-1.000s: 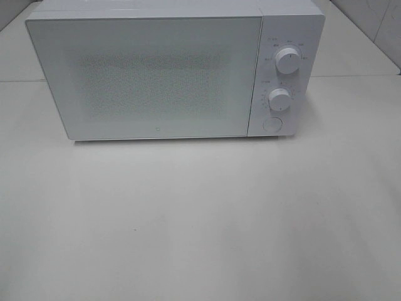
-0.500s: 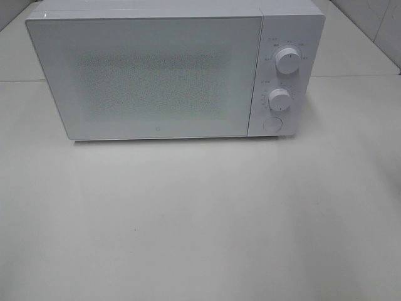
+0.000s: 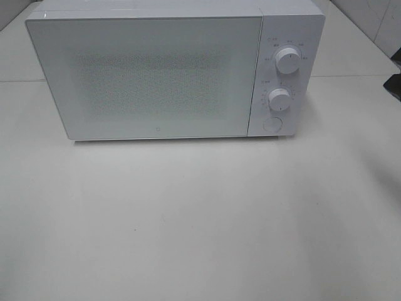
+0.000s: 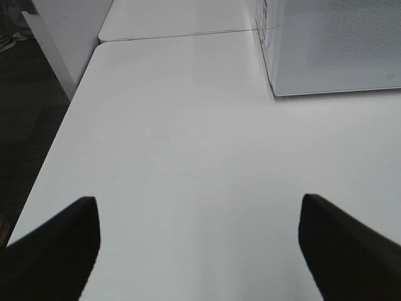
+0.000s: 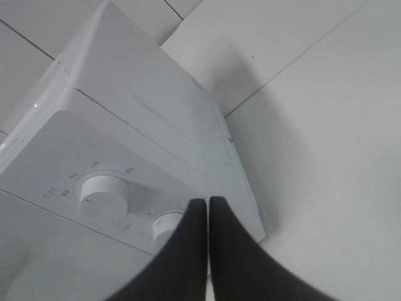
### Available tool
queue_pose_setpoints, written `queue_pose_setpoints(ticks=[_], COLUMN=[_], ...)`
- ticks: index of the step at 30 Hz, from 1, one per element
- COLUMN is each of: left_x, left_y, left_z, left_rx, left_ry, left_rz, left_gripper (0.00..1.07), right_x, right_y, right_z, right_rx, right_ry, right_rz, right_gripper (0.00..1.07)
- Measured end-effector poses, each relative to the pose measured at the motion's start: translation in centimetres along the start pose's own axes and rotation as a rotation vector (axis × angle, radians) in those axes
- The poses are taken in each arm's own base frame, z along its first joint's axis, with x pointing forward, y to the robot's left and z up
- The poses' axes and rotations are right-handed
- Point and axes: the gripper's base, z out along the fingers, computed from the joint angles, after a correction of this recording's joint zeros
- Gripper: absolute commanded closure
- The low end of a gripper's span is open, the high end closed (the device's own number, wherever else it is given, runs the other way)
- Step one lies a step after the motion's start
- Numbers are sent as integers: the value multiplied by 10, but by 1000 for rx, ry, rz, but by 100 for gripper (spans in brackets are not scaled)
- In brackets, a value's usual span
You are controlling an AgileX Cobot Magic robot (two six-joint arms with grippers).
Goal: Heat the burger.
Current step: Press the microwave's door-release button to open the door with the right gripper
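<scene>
**Shut oven, no burger to be seen**

The burger is in none of the pictures. It is not on the table (image 3: 200, 219) and not in either pincer. It may be inside the microwave (image 3: 156, 12), but I cannot tell, because the door (image 3: 144, 78) is shut and its speckled window shows nothing behind it. The microwave is the only box here, and what is in it stays hidden.

The right pincer (image 5: 208, 204) is closed tight with nothing in it. It hangs near the side of the microwave with the dials, close to the lower knob (image 5: 164, 227), which it partly hides. The left pincer (image 4: 197, 207) is wide open and holds nothing. It is over the bare table, near the door side of the microwave.

Here is what I think could go wrong:

- The closed right pincer could poke the wrong spot. The top knob (image 3: 287, 61), the lower knob and the round button (image 3: 272, 123) sit close together, so a small slip could turn a dial instead of pressing the button.
- A hard push could slide the whole microwave back on the smooth table.
- If the door pops open, it could swing out and bump the left pincer, should that be too near.
- If the oven is started with no burger inside, nothing gets warm and the oven could be hurt.
</scene>
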Motion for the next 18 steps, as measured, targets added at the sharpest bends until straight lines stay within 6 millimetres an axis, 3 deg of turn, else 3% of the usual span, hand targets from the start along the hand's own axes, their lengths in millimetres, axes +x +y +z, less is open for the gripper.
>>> queue_pose_setpoints(ticks=[9,18], left_x=[0,0], left_y=[0,0], left_z=[0,0], left_rx=[0,0], left_ry=[0,0], left_rz=[0,0], left_gripper=[26,26], right_x=[20,33], right_y=[-15,-19], right_z=[1,-5], right_rx=[-5,3], right_ry=[43,119], right_rz=[398,588], right_gripper=[107,107])
